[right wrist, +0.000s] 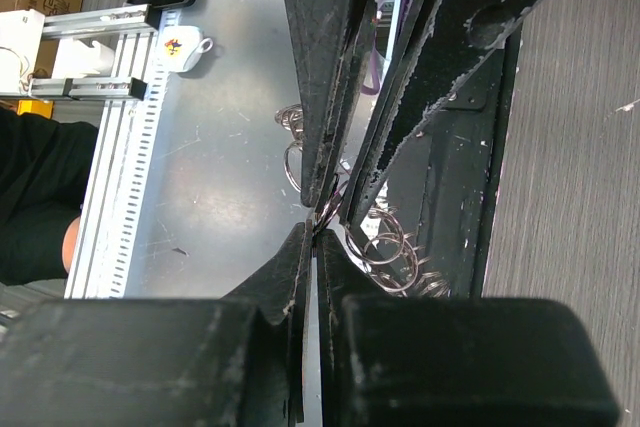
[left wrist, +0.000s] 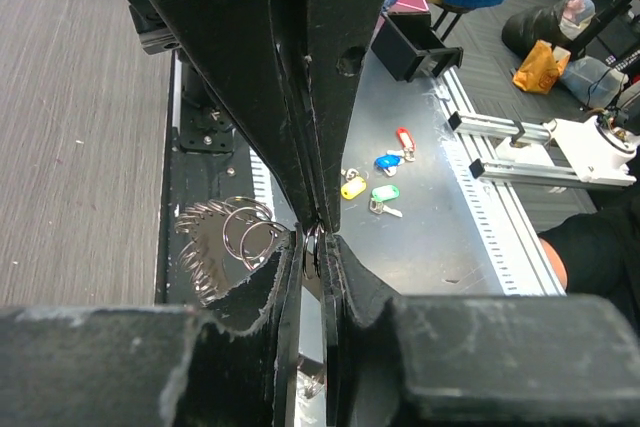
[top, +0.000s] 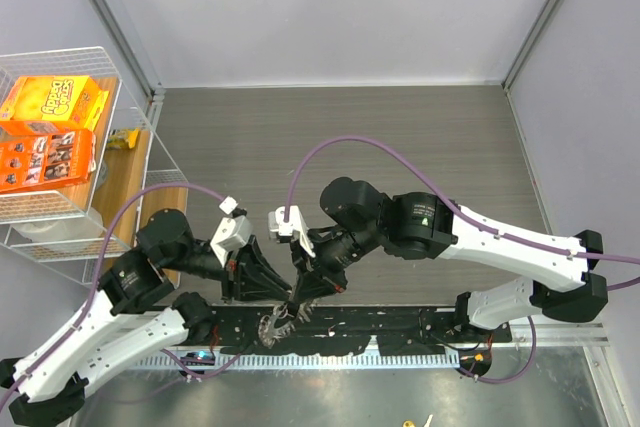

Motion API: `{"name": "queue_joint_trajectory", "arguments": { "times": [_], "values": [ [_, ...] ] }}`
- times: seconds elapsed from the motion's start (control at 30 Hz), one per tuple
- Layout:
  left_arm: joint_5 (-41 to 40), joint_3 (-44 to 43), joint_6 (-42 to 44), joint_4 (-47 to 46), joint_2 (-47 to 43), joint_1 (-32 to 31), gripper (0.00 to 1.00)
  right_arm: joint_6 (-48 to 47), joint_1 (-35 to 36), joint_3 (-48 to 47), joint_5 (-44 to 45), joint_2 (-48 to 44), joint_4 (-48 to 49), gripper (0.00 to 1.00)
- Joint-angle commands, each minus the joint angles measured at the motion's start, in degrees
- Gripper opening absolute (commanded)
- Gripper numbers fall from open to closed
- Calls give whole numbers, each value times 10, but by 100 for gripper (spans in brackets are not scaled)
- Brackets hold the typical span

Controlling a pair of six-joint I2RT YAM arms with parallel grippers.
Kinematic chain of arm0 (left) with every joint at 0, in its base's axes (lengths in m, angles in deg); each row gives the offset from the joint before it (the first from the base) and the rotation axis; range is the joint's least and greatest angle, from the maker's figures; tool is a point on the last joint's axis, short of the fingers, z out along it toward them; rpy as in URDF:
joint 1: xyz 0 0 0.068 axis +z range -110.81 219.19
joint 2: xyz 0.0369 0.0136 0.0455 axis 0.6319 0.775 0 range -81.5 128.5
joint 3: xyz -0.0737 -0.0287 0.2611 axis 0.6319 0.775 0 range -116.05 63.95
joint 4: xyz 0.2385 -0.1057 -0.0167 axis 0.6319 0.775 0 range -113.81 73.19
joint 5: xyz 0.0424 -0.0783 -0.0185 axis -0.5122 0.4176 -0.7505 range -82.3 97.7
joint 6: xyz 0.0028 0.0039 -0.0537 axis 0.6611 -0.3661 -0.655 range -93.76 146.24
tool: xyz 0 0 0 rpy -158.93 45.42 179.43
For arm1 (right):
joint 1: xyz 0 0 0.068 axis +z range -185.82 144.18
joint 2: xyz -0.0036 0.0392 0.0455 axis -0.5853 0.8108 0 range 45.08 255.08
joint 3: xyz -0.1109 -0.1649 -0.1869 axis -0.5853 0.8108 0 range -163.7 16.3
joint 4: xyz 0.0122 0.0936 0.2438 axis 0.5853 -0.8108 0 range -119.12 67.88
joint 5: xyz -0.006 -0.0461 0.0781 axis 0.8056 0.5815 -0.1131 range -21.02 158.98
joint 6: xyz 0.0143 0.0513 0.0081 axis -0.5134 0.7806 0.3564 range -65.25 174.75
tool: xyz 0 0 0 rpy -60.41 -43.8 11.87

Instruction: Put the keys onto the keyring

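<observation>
Over the near edge of the desk both hands meet tip to tip. The right hand is clenched. The left hand is nearly closed on a metal sliver, but I cannot tell if it grips. The keyring, bare of keys, hangs just beside them. Threading looks unfinished.

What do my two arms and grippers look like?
The left arm and right arm have white link shells, black joints, each trailing a purple cable to a white wrist block. A green mark sits on the right arm. The left gripper and right gripper have black wedge-shaped fingers, edges scuffed pale.
</observation>
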Motion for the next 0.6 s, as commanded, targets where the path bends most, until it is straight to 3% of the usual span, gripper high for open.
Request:
{"name": "queue_joint_trajectory", "arguments": {
  "times": [0.0, 0.1, 0.23, 0.5, 0.57],
  "values": [
    [12, -23, 13, 12, 10, -2, 17, -9, -2, -30, -11, -4, 15, 6],
    [9, -26, 17, 15, 14, -2, 15, -10, -2, -31, -11, -3, 14, 5],
    [1, -30, 19, 17, 19, -2, 0, -12, -2, -31, -7, 0, 10, 5],
    [-29, -31, 24, 11, 13, -3, 0, -14, -2, -26, 13, -10, 16, 5],
    [-40, -31, 21, 1, 2, -3, 0, -11, -1, -12, 20, -24, 31, 11]
  ]
}}
